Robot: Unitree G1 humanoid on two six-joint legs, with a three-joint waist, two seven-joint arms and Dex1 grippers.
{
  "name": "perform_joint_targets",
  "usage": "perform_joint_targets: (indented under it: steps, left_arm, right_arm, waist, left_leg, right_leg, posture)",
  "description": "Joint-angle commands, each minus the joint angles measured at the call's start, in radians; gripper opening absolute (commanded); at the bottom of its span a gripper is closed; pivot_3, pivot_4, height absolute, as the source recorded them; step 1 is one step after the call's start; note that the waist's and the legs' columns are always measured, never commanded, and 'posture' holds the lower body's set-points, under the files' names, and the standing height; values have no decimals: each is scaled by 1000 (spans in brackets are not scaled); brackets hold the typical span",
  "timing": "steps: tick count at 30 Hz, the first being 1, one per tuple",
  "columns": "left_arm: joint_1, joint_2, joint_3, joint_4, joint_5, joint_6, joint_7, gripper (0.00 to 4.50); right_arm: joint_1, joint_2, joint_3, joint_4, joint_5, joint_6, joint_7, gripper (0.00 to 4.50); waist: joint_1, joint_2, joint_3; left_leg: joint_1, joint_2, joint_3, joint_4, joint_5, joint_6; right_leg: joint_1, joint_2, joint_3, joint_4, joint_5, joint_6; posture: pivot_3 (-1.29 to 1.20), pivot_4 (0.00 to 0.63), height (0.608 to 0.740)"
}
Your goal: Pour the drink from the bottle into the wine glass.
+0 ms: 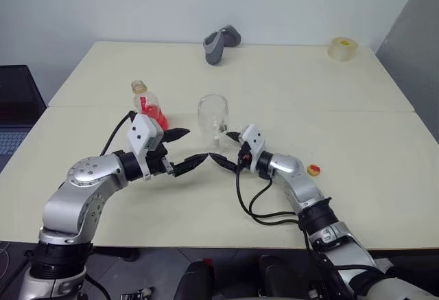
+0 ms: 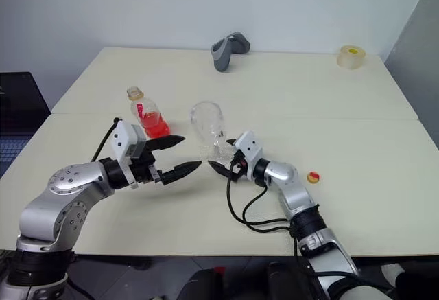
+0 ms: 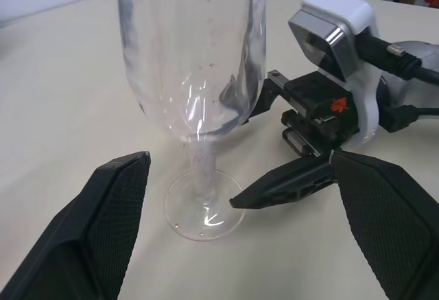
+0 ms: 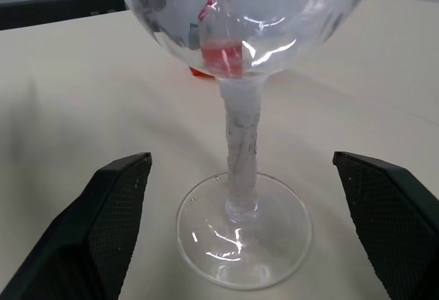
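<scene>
The glass (image 1: pixel 213 116) is the landmark: a clear stemmed wine glass with a rounded bowl, thin stem and round foot, standing upright and empty near the middle of a smooth, pale cream surface (image 1: pixel 357 197).

Left of the glass and a little behind it stands the bottle (image 1: pixel 149 107), small, clear plastic, round-bodied with a narrow neck. It is uncapped, with a red label strip, and bright red translucent drink (image 1: pixel 156 115) fills its lower part.

Just in front of the bottle, and left of the glass, the left tool (image 1: pixel 184 151) hovers with its two black, textured fingers spread apart, holding nothing, pointing toward the glass stem.

Right of the glass, the right tool (image 1: pixel 225 148) sits low by the foot, its fingers also apart on either side of the stem, not touching it.

Further right of the glass, a small yellow-and-red cap (image 1: pixel 313 170) lies on the surface.

Well behind the glass rest a grey curved object (image 1: pixel 220 43) and, off to the right, a roll of clear tape (image 1: pixel 341 48).

Judged from this, the glass is placed and pouring has not begun. The next move seems to call for the left tool to close on the bottle's smooth round body, lift it, and tilt the neck over the rim.
</scene>
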Motion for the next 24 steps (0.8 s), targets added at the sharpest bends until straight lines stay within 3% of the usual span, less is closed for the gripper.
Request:
perform_joint_targets:
  steps: [1,16,24]
  left_arm:
    - [19,25,58,-89,-40,25,20,4500]
    - [172,54,187,-196,-91,69,86,4500]
    - [219,75,239,-254,-123,96,116,4500]
  right_arm:
    - [33,-24,-4,-131,32,63,15,4483]
    - [234,-232,-7,-532,140,299,113,4483]
    - [285,-291,-22,-631,173,333,97,4483]
  waist:
    - [0,0,0]
    - [1,0,0]
    - [1,0,0]
  left_leg:
    - [0,0,0,0,0,0]
    - [0,0,0,0,0,0]
    - [0,0,0,0,0,0]
  right_leg:
    - [0,0,0,0,0,0]
    - [0,0,0,-1,0,0]
    - [1,0,0,-1,-1,-1]
  posture:
    - [0,150,740]
    - [0,150,740]
    - [0,150,740]
